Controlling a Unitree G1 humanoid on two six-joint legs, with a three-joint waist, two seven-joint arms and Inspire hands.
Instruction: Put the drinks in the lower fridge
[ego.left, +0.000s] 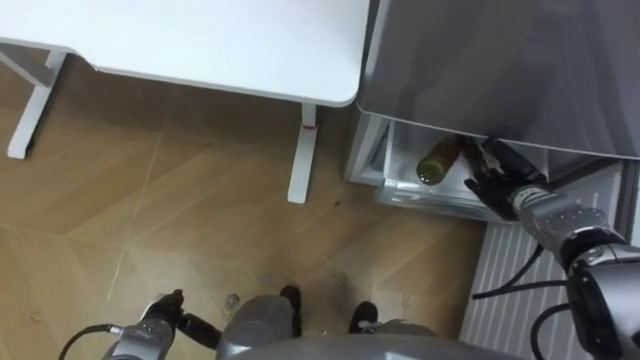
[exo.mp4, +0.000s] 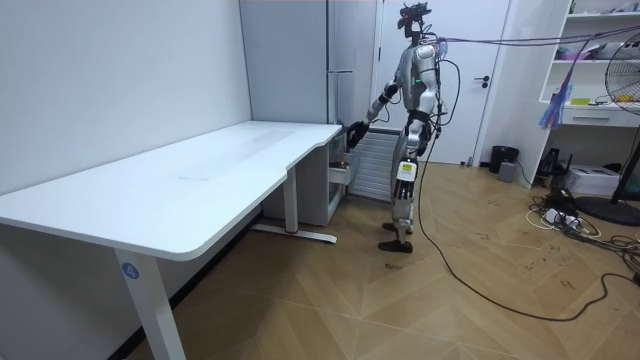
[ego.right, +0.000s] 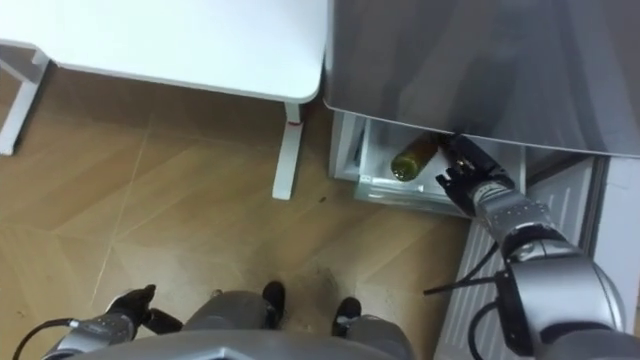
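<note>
Bottle (ego.left: 438, 163) lies flat in lower fridge (ego.left: 415, 196), just left of right hand (ego.left: 503, 180). Its long axis slants, base toward robot, neck handward (clamped or not: cannot tell). Left hand (ego.left: 160, 322) hangs relaxed.

Premises: an office-type room serving as a test space. Evidence: a long white table (exo.mp4: 200, 180), a tall grey fridge (exo.mp4: 300, 60) in the corner, wood-pattern floor (exo.mp4: 400, 300), wall shelves (exo.mp4: 600, 60), a standing fan (exo.mp4: 625, 80) and a white door (exo.mp4: 470, 70).
</note>
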